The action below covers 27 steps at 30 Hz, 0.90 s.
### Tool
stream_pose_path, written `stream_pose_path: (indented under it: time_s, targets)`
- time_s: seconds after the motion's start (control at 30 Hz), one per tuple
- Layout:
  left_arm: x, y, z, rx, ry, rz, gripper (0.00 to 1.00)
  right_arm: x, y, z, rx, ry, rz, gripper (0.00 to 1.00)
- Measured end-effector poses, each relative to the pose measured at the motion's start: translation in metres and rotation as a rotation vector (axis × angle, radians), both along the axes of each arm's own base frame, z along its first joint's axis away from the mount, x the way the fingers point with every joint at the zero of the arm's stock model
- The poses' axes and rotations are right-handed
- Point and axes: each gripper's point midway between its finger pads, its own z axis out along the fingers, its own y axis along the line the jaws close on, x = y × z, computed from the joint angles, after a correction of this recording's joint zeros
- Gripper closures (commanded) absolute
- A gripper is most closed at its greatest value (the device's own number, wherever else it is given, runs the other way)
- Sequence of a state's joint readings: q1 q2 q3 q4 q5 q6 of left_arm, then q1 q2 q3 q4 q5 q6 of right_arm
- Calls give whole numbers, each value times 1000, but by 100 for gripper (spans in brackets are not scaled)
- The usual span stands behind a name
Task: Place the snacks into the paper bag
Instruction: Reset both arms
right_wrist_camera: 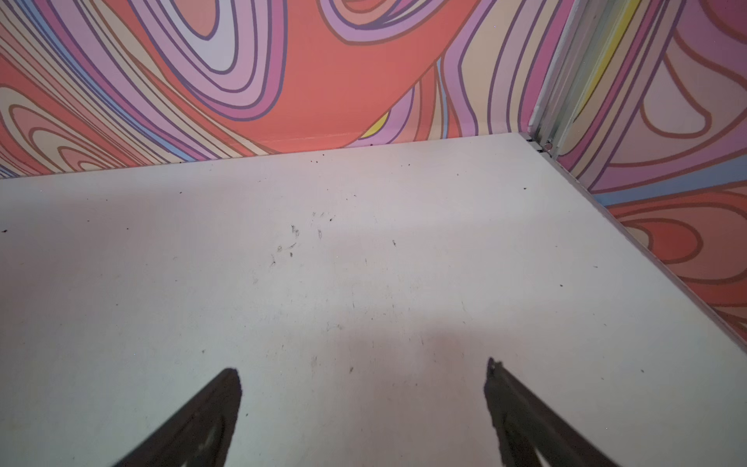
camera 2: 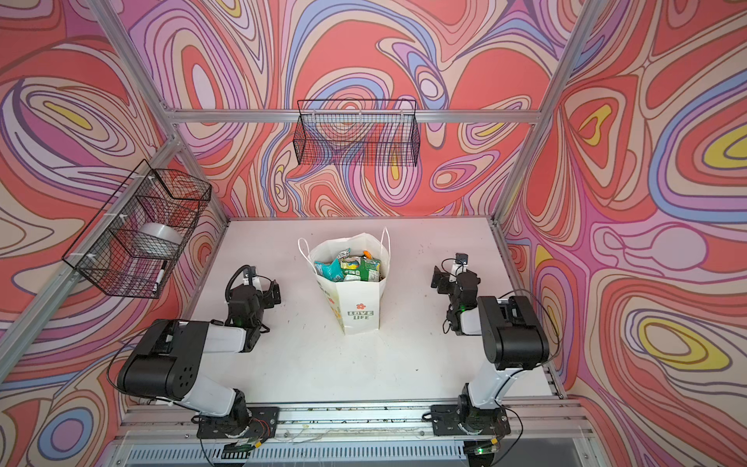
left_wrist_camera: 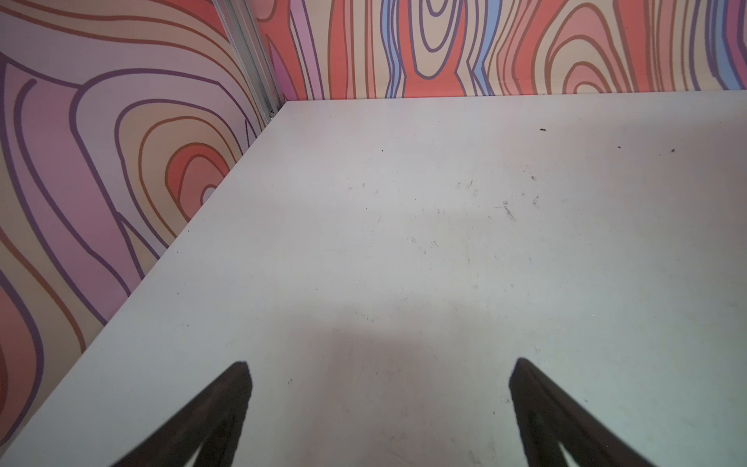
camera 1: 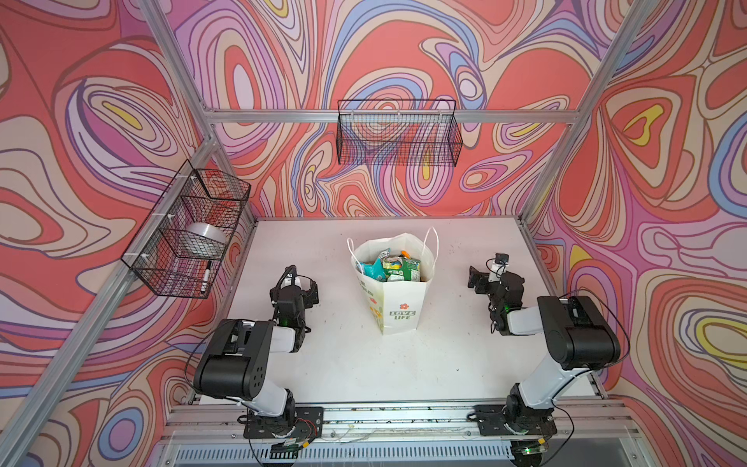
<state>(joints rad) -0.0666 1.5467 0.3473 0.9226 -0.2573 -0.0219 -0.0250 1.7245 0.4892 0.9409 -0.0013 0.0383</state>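
Seemingly done: snacks (camera 1: 390, 265) fill the bag (camera 1: 404, 299) mid-table. Left gripper (left_wrist_camera: 382, 362) and right gripper (right_wrist_camera: 361, 364) hang wide, empty, parked clear beside it.

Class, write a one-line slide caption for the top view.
Snacks fill the upright paper bag on the white table; left arm and right arm flank it, jaws open and empty.

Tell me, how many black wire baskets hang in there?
2. The side basket hangs on the left wall's rail, holding a shiny roll and a marker. The back basket hangs on the far rail, beyond the paper bag. None seems hidden.
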Motion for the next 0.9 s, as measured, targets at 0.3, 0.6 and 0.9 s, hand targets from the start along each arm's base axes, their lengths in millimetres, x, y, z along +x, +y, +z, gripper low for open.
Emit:
stream_pose_path:
  time_s: [0.3,0.6,0.9]
  targets:
    - [0,0,0,0,0,0,0,-2,6,-2,-22,5,11,2]
    - [0,0,0,0,0,0,0,-2,5,-2,-25,6,4,2]
    - [0,0,0,0,0,0,0,-2,5,-2,-26,7,4,2]
